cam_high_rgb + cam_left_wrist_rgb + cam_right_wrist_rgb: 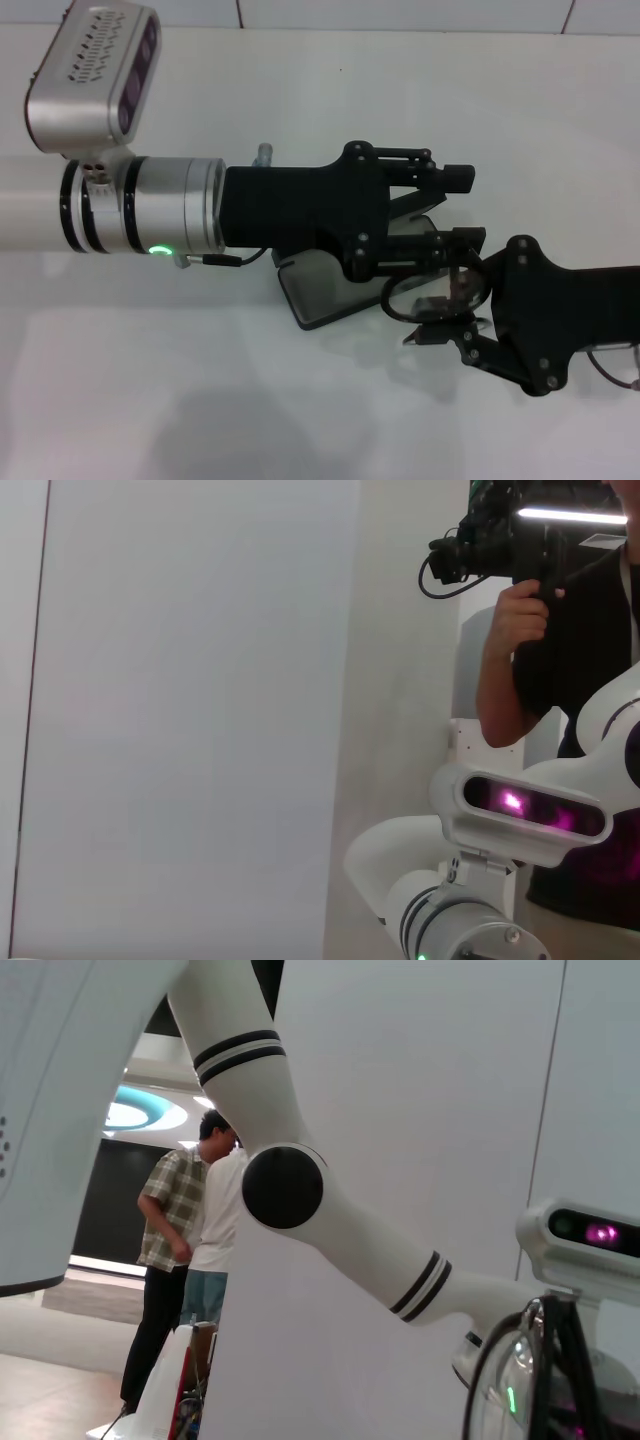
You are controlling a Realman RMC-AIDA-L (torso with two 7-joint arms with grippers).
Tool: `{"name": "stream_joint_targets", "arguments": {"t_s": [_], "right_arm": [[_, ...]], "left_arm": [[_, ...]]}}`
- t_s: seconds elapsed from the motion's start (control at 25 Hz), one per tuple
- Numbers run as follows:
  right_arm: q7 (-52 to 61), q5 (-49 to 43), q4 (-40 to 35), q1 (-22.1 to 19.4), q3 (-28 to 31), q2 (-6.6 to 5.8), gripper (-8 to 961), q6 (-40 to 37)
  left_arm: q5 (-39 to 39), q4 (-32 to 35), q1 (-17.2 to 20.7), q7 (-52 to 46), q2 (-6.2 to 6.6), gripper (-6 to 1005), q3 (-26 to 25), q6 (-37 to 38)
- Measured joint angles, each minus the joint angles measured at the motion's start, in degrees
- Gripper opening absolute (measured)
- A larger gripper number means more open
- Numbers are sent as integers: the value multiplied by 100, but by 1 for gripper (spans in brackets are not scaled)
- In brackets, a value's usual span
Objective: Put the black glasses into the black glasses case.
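Item: black glasses (432,290). Held up in the right gripper over the centre-right of the white bench (200,400), long axis running roughly across the head view, lenses showing just beside the near-right edge of the case. One lens rim showed as a dark oval; the frame's far end was hidden behind the right gripper.

Item: black glasses case (325,290). Lay open on the bench, grey lining up, mostly covered by the left gripper; only its near corner and a strip of lining showed. It lay to the robot's left of the glasses, well below them.

Item: left gripper (455,205). Reached in from the left over the case, its jaws pointing right, apparently spread, one finger high and one low against the frame. It held nothing.

Item: right gripper (445,325). Came in from the right, jaws at the glasses' near rim and closed on it. This arm was nearer the glasses.

Judgement: the coming move turned on carrying the glasses leftward, lengthwise into the case. The left gripper stood over the opening and was in the way.

Other: a person with a camera (520,540) appeared in the left wrist view; two bystanders (195,1240) appeared in the right wrist view.
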Motion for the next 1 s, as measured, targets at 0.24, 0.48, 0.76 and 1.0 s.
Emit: {"name": "stream_joint_targets", "arguments": {"t_s": [0.24,0.48,0.76,1.0], "right_arm": [[14,-54,-129,-75,-16,-24,100,84],[36,-106,-859,-524,-178,6,101,1067],[610,-38,-2895,-1342,-1475,55,104,2957],[826,-270,-4126,-1719,-2985,21,107,4943]], "left_arm": [[-8,-35,19,188,10,577,-64,-138],[-22,-78,245,338,25,577,-863,-965],[-40,-83,472,383,40,577,-1469,-1220],[-42,-83,575,388,43,577,-1592,-1227]]}}
